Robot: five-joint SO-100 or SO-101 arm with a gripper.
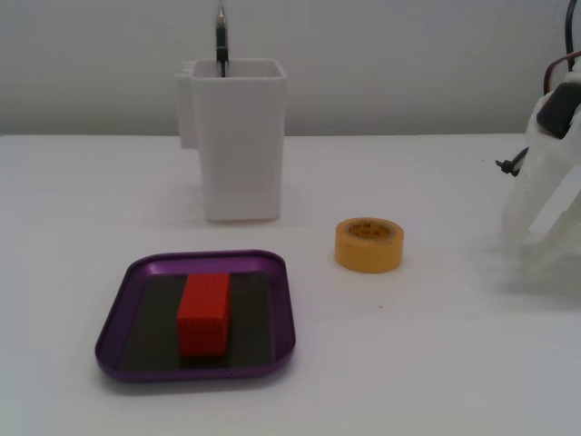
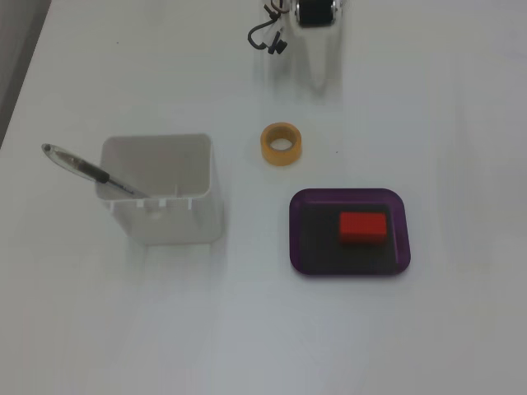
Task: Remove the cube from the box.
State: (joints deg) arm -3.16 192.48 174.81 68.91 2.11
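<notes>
Nothing of the task is showing as done yet: the small bright red ridged cube (image 1: 203, 313) is sitting on the dark floor of the shallow purple metallic square box (image 1: 123, 295), roughly in its middle in a fixed view and a little toward the right rim in the view from above (image 2: 363, 227). The white translucent arm's gripper (image 1: 537, 232) is resting at the table's far edge, well apart from the box, and whether its fingers are spread or pressed together I cannot tell. A yellow tape roll (image 2: 282, 144) is lying between arm and box, with a tall white container (image 2: 160, 189) holding a pen (image 2: 86, 169) beside them. The reach, grasp, lift and set-down all appear to be remaining.
</notes>
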